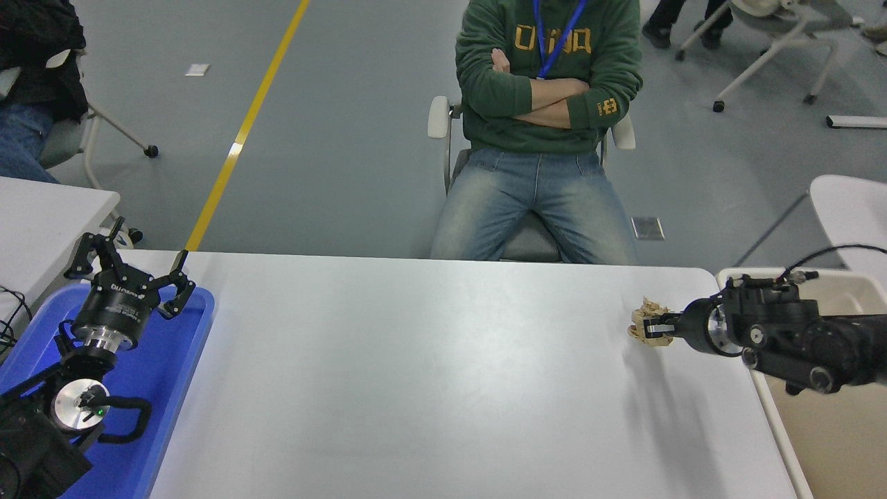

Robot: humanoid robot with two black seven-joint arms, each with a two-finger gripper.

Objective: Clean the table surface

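The table surface (429, 374) is a wide white tabletop with rounded corners. My right gripper (648, 326) comes in from the right edge and is shut on a small tan crumpled scrap (646, 320), held a little above the table near its far right corner. Its shadow falls on the table below. My left gripper (132, 270) is open and parked over the blue tray at the lower left.
A blue tray (170, 367) lies at the table's left edge. A beige bin (831, 430) stands right of the table. A person (547, 125) in a green hoodie sits at the far side, arms crossed. Small white tables stand at far left (41, 215) and far right (852, 215).
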